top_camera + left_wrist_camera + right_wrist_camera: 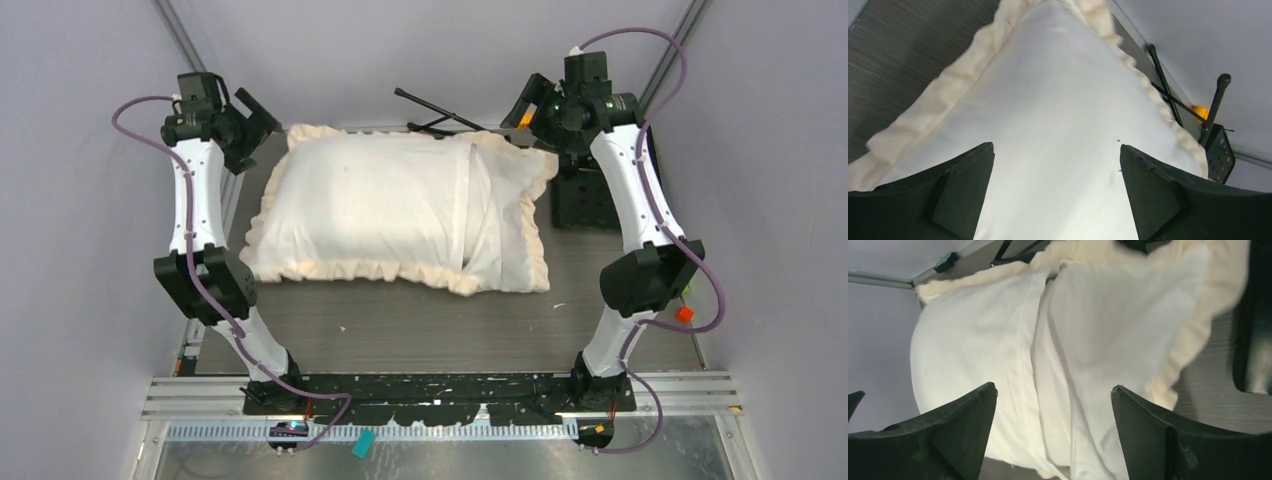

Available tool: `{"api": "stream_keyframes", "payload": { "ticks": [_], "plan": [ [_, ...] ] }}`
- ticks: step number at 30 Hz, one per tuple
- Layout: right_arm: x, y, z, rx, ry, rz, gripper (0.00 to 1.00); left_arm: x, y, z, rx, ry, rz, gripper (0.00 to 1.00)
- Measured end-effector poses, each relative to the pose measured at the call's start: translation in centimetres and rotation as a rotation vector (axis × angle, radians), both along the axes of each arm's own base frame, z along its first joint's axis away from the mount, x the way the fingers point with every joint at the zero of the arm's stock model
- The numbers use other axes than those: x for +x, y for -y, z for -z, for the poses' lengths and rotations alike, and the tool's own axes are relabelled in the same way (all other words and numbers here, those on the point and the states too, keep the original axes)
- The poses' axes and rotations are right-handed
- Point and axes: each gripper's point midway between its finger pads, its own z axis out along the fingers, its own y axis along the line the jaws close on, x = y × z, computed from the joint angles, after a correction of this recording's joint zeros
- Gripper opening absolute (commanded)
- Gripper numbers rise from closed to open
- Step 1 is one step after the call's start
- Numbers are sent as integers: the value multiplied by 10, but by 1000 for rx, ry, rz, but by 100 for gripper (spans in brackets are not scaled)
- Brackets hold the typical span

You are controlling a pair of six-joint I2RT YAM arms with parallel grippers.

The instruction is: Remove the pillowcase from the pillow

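Dark wood-grain counter point(400, 330) | pillowcase point(360, 195) lay cream face up mid-counter; pillow point(505, 215) still inside, opening near the right end | left fingers point(958, 195) spread empty over closed end; right fingers point(1158, 440) spread empty over opening, likely to pull pillow free while left pins cover

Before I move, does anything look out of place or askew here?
Nothing spilled or torn. The pillowcase is rumpled at its right end: a flap laps over the rest and bulges at the near corner. A black stand lies behind it at the far edge.
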Motion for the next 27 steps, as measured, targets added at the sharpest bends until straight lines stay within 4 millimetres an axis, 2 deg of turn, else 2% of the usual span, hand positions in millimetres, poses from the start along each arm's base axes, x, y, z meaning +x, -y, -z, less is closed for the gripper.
{"api": "stream_keyframes", "payload": {
  "ticks": [1,4,9,11,12,14,15,17,19,21,23,27],
  "plan": [
    [-3,3,-2,-14,5,2,90,-2,2,-4,6,6,4,100],
    [-24,14,-21,-52,74,-2,90,-20,12,-39,50,89,26,100],
    [-87,24,-63,-49,237,-23,90,-95,49,-110,94,311,109,99],
    [-100,24,-63,-37,269,-34,90,-120,72,-117,97,362,172,99],
    [-106,22,-54,-27,263,-44,90,-129,85,-118,99,375,213,99],
    [-110,18,-41,-18,241,-60,90,-143,118,-108,125,369,322,99],
    [-109,14,-28,-14,222,-70,90,-145,128,-104,130,361,355,99],
    [-110,5,11,-14,141,-95,89,-147,158,-86,163,325,447,99],
    [-117,-7,45,-19,63,-128,88,-142,181,-59,198,262,515,99],
    [-124,-20,71,-27,3,-166,86,-141,202,-29,239,189,574,99],
    [-128,-31,82,-35,-18,-198,84,-140,220,-8,294,143,621,99],
    [-124,-48,83,-49,15,-230,78,-141,247,7,379,124,697,100]
  ]
}}
